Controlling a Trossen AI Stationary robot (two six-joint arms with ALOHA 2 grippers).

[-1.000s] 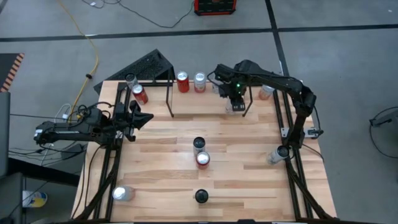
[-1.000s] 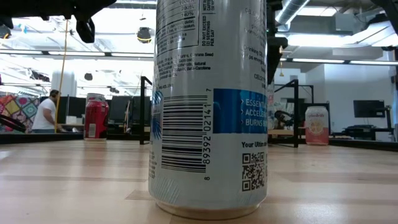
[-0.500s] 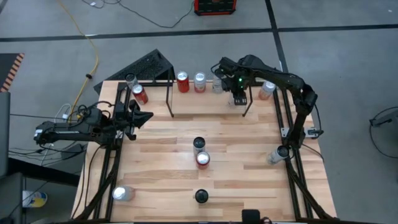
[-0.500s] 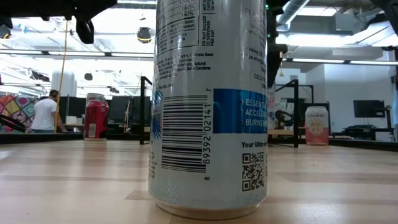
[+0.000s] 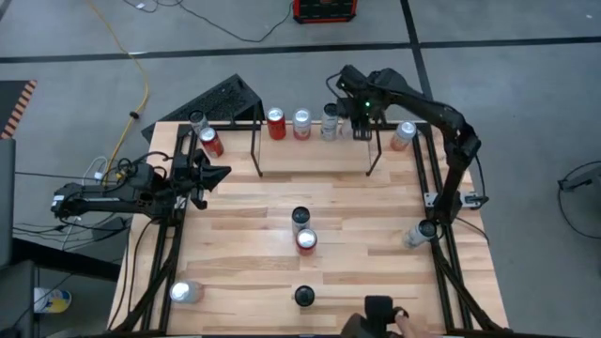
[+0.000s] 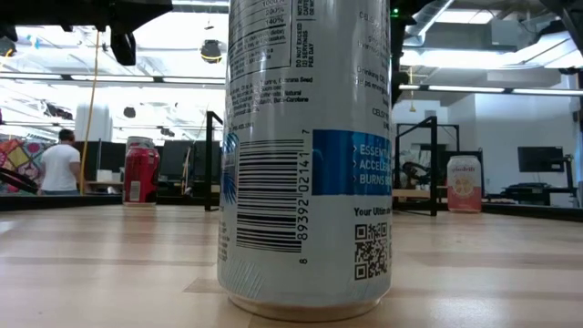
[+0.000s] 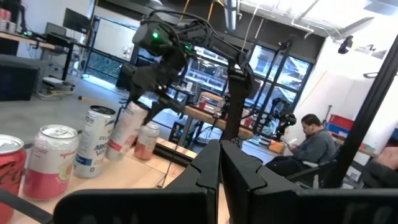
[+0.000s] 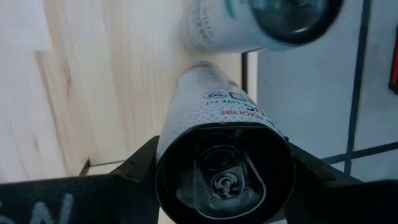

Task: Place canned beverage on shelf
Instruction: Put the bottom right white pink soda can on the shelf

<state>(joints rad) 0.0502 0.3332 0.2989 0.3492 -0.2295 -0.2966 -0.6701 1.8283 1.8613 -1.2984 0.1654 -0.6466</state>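
— Pose of the right arm?
— Stretched out to the far edge of the desk [image 5: 357,235], elbow bent out on the right side, with the right tool [image 5: 362,118] over the far right end of the shelf [image 5: 257,150].
— And the tool itself?
— Pinching the canned beverage [image 8: 224,124] by its sides, one finger on each flank, kept apart by the can's body.
— Look of the can?
— White with pink-red print, "PEACH VIBE" readable along the side. Dark end with the pull tab turned towards the wrist camera. Tilted rather than upright, going by the left wrist view.
— Where exactly?
— At the far edge, just right of a row of three upright cans: red can [image 5: 275,123], pink can [image 5: 301,122], white can [image 5: 330,122]. Cannot tell whether touching the shelf or the desk.
— Left arm?
— Held high along the left edge of the desk, left tool [image 5: 218,175] pointing right, fingers pressed together, holding nothing.
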